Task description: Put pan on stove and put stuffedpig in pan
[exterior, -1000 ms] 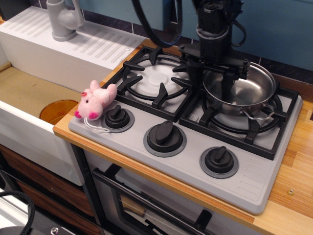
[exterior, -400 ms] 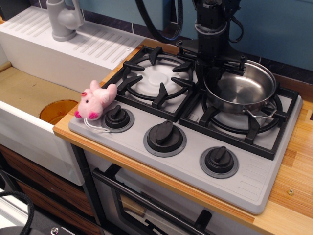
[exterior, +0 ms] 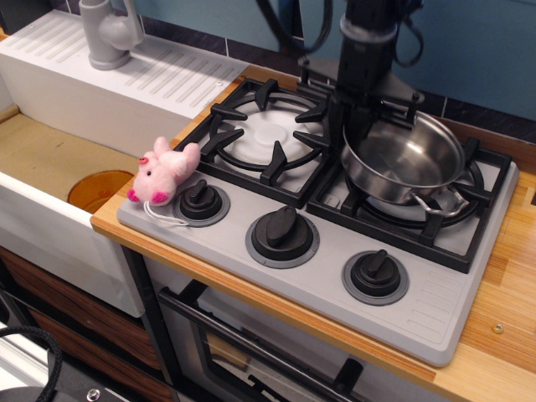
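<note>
The shiny steel pan [exterior: 408,162] is over the right burner of the grey stove [exterior: 435,306], tilted, with its far-left side raised. My gripper [exterior: 358,124] comes down from above and looks shut on the pan's far-left rim; its fingertips are partly hidden by the rim. One wire handle sticks out at the pan's front right. The pink stuffedpig [exterior: 164,173] lies on the stove's front-left corner, beside the left knob [exterior: 202,199], far left of the gripper.
The left burner grate [exterior: 264,134] is bare. A white sink [exterior: 50,159] with an orange bowl [exterior: 99,189] and a grey faucet [exterior: 109,33] is to the left. Two more knobs [exterior: 282,234] sit along the front. The wooden counter [exterior: 502,327] runs to the right.
The gripper has closed in on the pan's far-left rim and risen. The pan has shifted slightly left and now tilts, with its left side up. The pig has not moved.
</note>
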`<state>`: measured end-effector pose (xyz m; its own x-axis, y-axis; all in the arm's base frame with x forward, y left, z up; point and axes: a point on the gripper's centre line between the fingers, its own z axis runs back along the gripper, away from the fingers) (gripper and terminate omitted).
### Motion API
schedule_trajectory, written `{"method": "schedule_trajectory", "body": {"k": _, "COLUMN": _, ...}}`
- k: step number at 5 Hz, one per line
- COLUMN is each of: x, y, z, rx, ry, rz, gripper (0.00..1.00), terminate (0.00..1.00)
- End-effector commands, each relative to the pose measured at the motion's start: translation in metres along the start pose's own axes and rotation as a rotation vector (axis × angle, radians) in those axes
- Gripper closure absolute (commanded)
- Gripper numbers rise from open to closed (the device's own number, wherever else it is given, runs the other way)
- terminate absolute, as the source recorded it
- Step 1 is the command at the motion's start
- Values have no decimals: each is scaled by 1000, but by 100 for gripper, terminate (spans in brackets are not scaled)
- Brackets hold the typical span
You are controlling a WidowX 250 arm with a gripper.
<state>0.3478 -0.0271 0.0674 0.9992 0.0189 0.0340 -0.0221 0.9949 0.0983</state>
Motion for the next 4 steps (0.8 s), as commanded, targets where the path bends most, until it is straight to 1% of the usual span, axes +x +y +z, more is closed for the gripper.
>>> {"method": "schedule_trajectory", "body": {"k": 1, "x": 5, "y": -1, "z": 78, "rx": 18, "ry": -38, "rz": 11, "gripper": 100, "terminate": 0}}
{"method": "schedule_trajectory", "body": {"k": 2, "x": 9, "y": 9, "z": 86, "rx": 28, "ry": -26, "rz": -7, "gripper": 100, "terminate": 0}}
{"method": "schedule_trajectory", "body": {"k": 3, "x": 15, "y": 31, "z": 89, "rx": 48, "ry": -19, "rz": -31, "gripper": 100, "terminate": 0}}
{"method": "schedule_trajectory", "body": {"k": 4, "x": 21, "y": 55, "z": 83, "rx": 42, "ry": -15, "rz": -59, "gripper": 100, "terminate": 0}}
